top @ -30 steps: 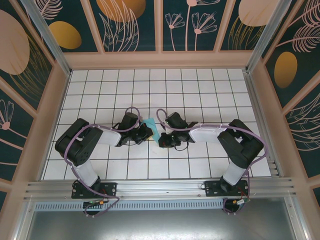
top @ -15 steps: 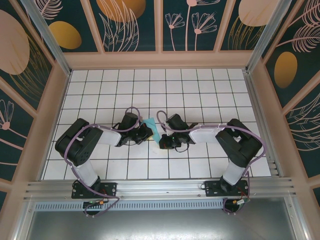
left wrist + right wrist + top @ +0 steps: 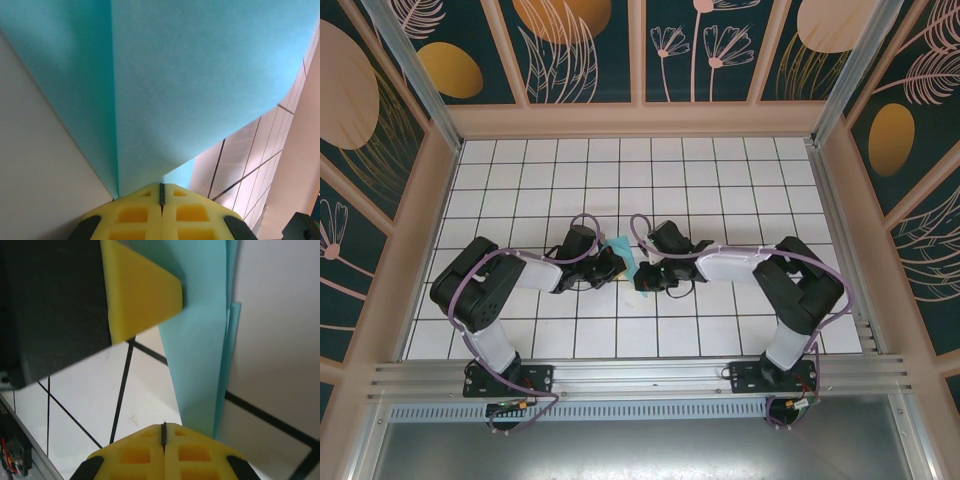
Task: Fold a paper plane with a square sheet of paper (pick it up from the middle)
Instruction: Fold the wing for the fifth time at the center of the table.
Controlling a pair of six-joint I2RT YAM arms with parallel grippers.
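The paper plane (image 3: 624, 256) is a folded turquoise sheet held off the white tiles between the two arms. My left gripper (image 3: 615, 263) is shut on its edge. In the left wrist view the paper (image 3: 200, 75) fans out from the closed yellow tips of the left gripper (image 3: 161, 186), with one crease running up on the left. My right gripper (image 3: 643, 277) is shut with nothing between its fingers. In the right wrist view the right gripper's tips (image 3: 163, 426) sit just left of the paper's layered lower end (image 3: 200, 355). One of the left gripper's fingers (image 3: 140, 295) overlaps the paper higher up.
The white tiled table (image 3: 720, 170) has black grid lines and is walled by patterned panels on three sides. An aluminium rail (image 3: 640, 375) runs along the near edge, by the arm bases. Open tiles lie behind and to both sides of the grippers.
My right gripper has shifted slightly left and away, closer to the paper. The left arm and the paper have stayed where they were.
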